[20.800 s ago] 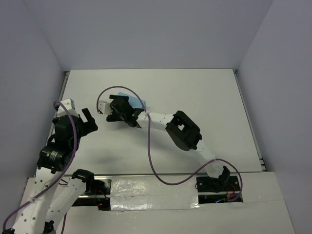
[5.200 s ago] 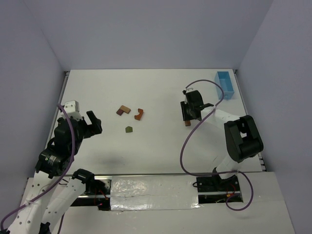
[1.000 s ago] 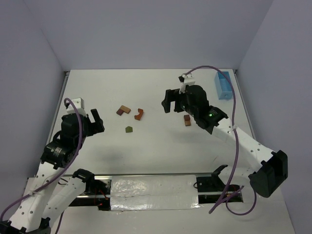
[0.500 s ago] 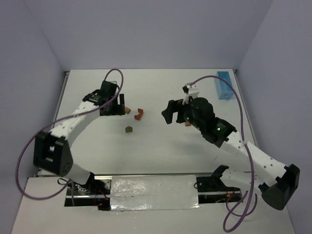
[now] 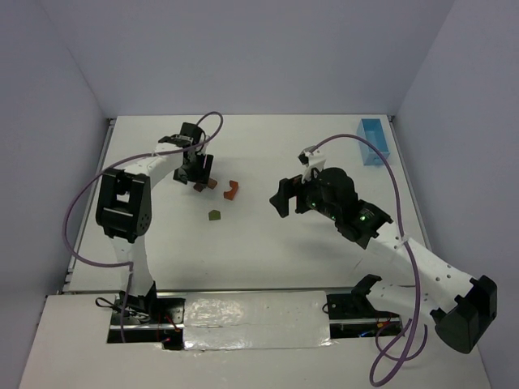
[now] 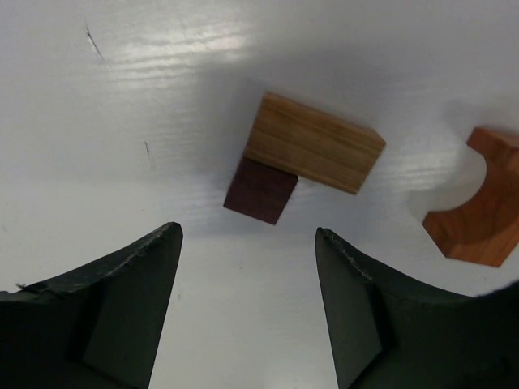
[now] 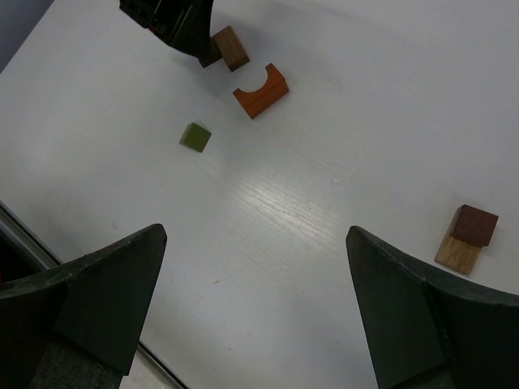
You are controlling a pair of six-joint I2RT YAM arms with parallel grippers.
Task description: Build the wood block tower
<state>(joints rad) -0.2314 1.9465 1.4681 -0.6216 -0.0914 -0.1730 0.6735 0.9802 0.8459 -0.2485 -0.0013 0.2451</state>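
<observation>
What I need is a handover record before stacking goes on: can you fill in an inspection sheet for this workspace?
Surface: white table, with faint scuffs in the left wrist view.
Job's things: tan block touching dark brown block; orange arch block and green block lie apart nearby; second tan-and-brown pair to the right; its brown block already stacked on the tan one.
Clutter: light blue box at the far right corner.
Grippers: left gripper open, near the first pair, empty; right gripper open, empty.
Cables: purple cables loop off both arms.
Surroundings: plain pale walls on three sides.

The white table (image 5: 268,243) bears a green block (image 5: 214,215), orange arch (image 5: 232,190), tan and brown blocks (image 6: 312,142), blue box (image 5: 372,142)
</observation>
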